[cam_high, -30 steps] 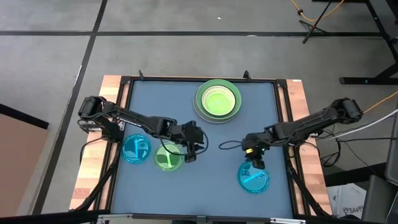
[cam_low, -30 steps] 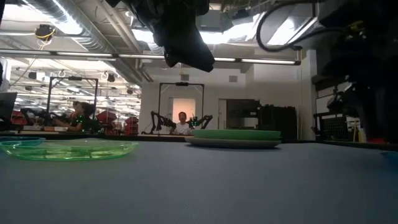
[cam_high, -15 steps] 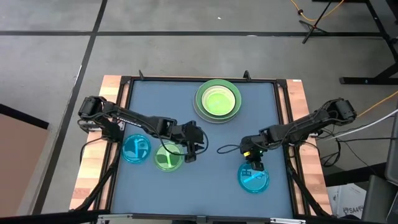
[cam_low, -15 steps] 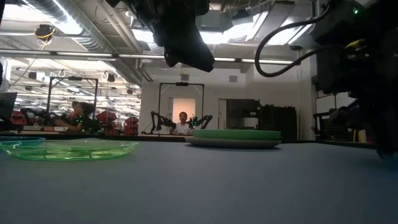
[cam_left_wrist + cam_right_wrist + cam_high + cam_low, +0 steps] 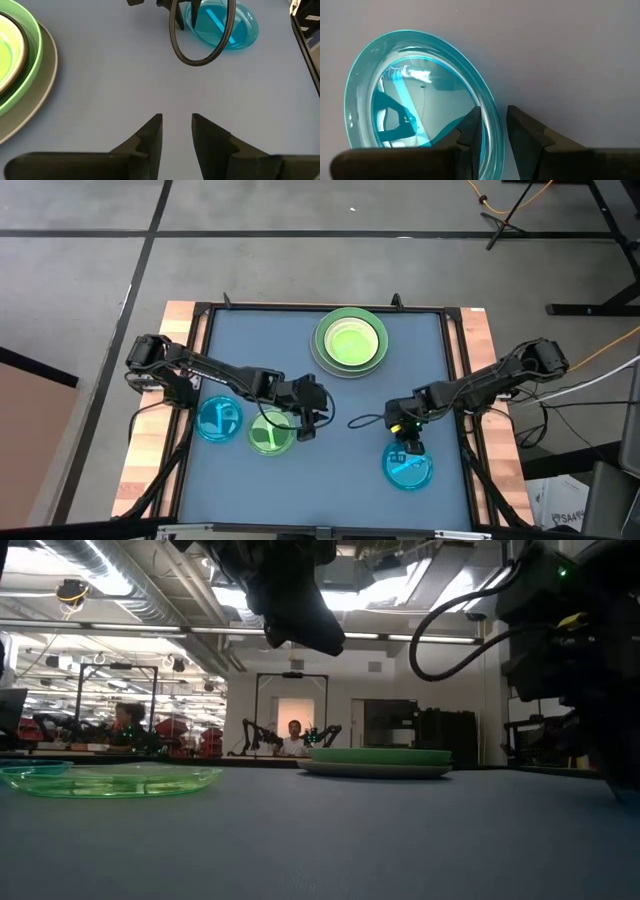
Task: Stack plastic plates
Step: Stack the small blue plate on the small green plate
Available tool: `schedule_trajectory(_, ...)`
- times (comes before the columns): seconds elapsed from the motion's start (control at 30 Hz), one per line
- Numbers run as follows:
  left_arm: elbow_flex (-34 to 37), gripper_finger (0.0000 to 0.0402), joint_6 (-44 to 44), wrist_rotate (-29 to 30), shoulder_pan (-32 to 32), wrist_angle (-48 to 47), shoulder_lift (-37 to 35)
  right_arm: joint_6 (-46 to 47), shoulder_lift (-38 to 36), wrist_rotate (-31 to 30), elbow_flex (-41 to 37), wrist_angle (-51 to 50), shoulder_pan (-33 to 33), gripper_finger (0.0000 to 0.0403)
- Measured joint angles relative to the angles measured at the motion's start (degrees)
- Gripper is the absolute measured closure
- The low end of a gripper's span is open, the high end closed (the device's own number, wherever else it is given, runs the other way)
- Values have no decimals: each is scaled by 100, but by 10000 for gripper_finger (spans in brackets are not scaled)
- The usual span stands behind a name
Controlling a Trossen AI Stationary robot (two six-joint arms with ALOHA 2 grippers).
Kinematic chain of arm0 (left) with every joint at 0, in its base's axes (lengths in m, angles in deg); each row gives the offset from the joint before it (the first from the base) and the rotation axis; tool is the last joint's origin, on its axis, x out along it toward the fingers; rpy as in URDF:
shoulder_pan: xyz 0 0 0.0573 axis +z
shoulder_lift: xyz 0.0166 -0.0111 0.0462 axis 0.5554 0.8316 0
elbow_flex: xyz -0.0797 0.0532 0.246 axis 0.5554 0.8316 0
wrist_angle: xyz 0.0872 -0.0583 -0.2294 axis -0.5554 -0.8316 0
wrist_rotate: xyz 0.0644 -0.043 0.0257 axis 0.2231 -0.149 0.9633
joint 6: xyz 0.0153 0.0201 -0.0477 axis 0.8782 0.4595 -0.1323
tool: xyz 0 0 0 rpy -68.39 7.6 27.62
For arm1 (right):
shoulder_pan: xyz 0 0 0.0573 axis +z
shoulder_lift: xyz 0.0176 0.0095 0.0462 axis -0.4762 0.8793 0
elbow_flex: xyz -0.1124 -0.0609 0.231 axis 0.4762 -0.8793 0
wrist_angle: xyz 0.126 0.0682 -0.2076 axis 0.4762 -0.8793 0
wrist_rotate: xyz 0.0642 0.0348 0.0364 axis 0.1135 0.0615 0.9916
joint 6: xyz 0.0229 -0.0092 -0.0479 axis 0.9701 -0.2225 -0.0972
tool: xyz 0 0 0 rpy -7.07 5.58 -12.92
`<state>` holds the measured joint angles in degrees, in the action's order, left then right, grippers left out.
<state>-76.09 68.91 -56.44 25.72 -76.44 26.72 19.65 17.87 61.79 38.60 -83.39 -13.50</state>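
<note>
on my overhead feed i'm seeing a translucent blue plate (image 5: pixel 218 420) lying at about 8 o'clock on the table (image 5: pixel 330 395), with a translucent green plate (image 5: pixel 271 432) just beside it, and my left gripper (image 5: pixel 307 426) is hanging at that green plate's 3 o'clock edge, fingers parted by a narrow gap and holding nothing. the stack (image 5: pixel 351 341) is sitting at 12 o'clock, a small green plate nested in the large light green one on the grey one. at 4 o'clock my right gripper (image 5: pixel 410 446) is straddling the rim of the second blue plate (image 5: pixel 408 468), one finger inside, one outside, and i'm not seeing the fingers touch it.
</note>
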Motion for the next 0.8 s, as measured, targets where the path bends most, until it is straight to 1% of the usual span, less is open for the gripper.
schedule_trajectory(0.63, 0, 304, 2, 0, 0, 0, 1, 7, 6, -161, -9, -15, 7, 314)
schedule_trajectory(0.7, 0, 304, 2, 0, 1, 0, 0, 6, 6, -169, -11, -17, 7, 321)
schedule_trajectory(0.8, 0, 304, 2, 0, 1, 0, 2, 7, 8, -206, -13, -22, 7, 343)
